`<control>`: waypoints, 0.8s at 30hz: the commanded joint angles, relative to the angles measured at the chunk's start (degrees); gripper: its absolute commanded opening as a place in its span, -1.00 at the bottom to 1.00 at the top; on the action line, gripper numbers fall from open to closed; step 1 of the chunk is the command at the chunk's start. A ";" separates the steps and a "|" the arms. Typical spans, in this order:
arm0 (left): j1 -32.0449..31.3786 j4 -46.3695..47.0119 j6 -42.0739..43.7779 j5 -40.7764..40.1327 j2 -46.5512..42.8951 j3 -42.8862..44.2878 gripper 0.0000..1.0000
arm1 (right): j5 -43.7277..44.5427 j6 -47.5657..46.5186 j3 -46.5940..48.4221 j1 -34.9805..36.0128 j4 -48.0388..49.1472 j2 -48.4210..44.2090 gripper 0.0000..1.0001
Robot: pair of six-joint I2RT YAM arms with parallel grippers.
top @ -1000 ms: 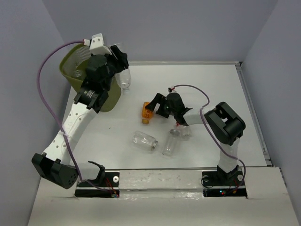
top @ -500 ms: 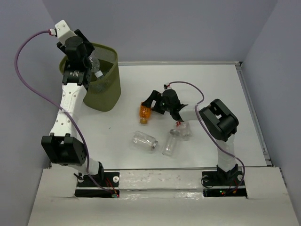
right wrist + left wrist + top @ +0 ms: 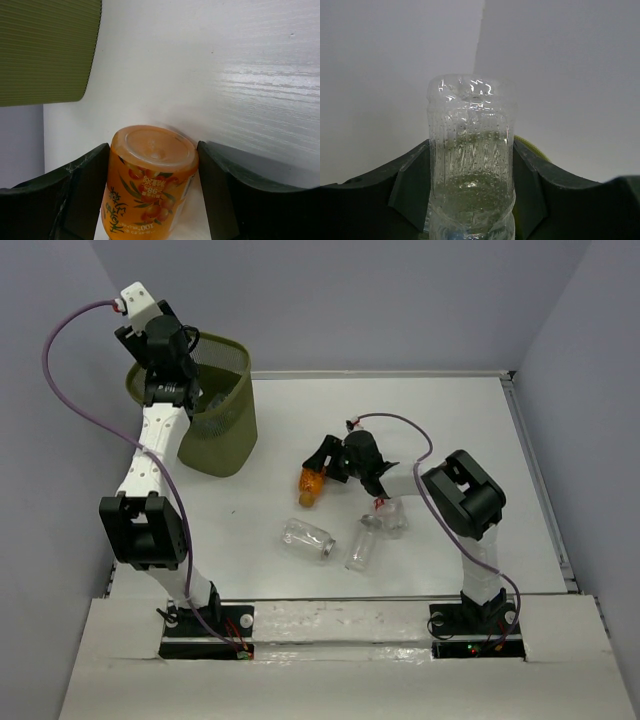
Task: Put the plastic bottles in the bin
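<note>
L gripper (image 3: 471, 147) clamped on clear bottle (image 3: 470, 115), ribbed, dimpled wall, over bin (image 3: 225, 430) | R gripper (image 3: 153, 150) fingers pressed on both sides of orange bottle (image 3: 147, 195), fruit label, lying on table (image 3: 400, 410) right of bin

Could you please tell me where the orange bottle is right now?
In the top view, the orange bottle lies on the table near the centre, between the fingers of the right end effector, right of the bin and beyond the clear bottles.
</note>
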 commanded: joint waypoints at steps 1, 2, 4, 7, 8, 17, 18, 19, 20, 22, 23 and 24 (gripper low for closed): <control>0.22 5.76 0.26 -1.45 -0.70 -2.19 0.59 | 0.01 -2.93 0.16 0.67 0.90 -4.12 0.00; 0.22 5.32 0.17 -0.93 -1.04 -1.67 0.77 | 0.53 -3.80 -0.10 0.67 1.77 -6.39 0.00; 0.22 3.92 -1.49 2.13 -2.53 -0.35 0.95 | 1.49 -5.30 -0.72 0.67 2.66 -9.04 -0.01; 0.05 2.34 -4.56 7.06 -6.47 0.10 0.98 | 2.72 -8.45 0.33 0.67 3.36 -14.49 -0.01; -0.04 2.07 -5.27 10.29 -7.80 -0.34 0.98 | 3.08 -9.25 1.72 0.67 3.54 -15.72 -0.01; -1.45 -3.46 -15.38 27.72 -30.82 -21.64 0.98 | 3.96 -21.20 19.21 4.36 5.82 -18.99 -0.02; -1.45 -3.82 -16.87 28.25 -32.93 -24.40 0.98 | 3.70 -22.00 24.45 5.23 6.08 -17.85 -0.02; -1.36 -4.26 -17.23 28.52 -35.21 -27.21 0.97 | 3.35 -22.44 27.37 5.93 6.17 -16.62 -0.02; -1.45 -5.57 -17.67 29.13 -39.06 -32.02 0.94 | 2.48 -23.23 30.36 5.94 6.44 -13.48 -0.02; -1.45 -9.07 -18.55 29.66 -43.82 -37.14 0.93 | 0.81 -23.94 40.34 6.55 7.14 -9.43 -0.02; -1.36 -9.97 -18.55 31.14 -45.42 -38.56 0.93 | 0.01 -24.64 44.15 6.55 7.14 -4.79 -0.02; -1.36 -11.89 -18.46 31.77 -46.82 -39.71 0.93 | -0.60 -24.82 48.11 6.55 6.71 -2.31 -0.02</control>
